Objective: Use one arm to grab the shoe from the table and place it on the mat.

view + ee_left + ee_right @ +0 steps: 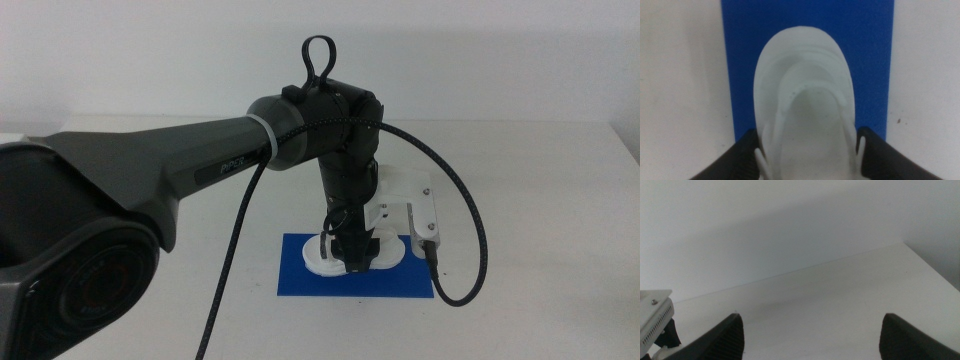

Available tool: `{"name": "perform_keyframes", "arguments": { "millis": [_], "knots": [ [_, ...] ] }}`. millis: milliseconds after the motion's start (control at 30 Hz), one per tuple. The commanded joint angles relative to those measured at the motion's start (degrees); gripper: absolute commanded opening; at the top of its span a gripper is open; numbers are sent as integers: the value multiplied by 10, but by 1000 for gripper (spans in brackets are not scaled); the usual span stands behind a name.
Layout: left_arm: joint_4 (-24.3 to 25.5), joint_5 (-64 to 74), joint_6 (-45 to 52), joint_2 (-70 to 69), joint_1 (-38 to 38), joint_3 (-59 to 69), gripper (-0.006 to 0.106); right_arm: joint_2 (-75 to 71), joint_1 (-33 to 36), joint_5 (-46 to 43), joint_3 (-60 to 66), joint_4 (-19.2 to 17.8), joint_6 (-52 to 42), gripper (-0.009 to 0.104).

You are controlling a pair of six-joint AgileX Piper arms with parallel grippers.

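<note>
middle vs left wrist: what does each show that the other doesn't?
Middle only: the dark grey-black left arm reaching in from the left, its black braided cable, and the white tabletop's far edge.

Left wrist only: the left gripper with a dark jaw on each side of the shoe, and the strapless rounded end of the sole close up.

Both: the small white chunky-soled sandal lying over the thin deep-blue rectangular mat, white table around it.

shoe mostly hidden from where i stand

the arm [200, 170] covers the middle of the shoe [325, 258]; in the left wrist view its heel end runs off the edge, blurred, white straps discernible.
</note>
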Motion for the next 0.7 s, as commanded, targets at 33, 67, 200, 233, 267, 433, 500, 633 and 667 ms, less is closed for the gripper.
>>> {"name": "perform_keyframes", "arguments": {
  "millis": [33,67,200,233,267,433,500,633,667],
  "knots": [
    [0,-4,5,3,-1,-4,5,-3,1,-5,1,-3,-2,79],
    [0,-5,5,5,-1,-4,7,-3,1,-5,1,-3,-2,79],
    [-12,-6,5,9,-2,-4,29,-3,1,-5,1,-3,-2,79],
    [-13,-6,5,10,-2,-4,37,-3,1,-5,1,-3,-2,79],
    [-13,-6,5,11,-2,-2,43,-3,1,-5,1,-3,-2,79],
    [-11,-19,5,13,-2,-2,87,-3,1,-5,1,-3,-2,79],
    [-11,-20,5,13,-2,-2,94,-3,1,-5,1,-3,-2,79],
    [7,0,-34,-4,-2,-19,94,-3,1,-5,1,-3,-2,79],
    [16,15,-47,-12,-2,-27,94,-3,1,-5,1,-3,-2,79]
  ]
}}
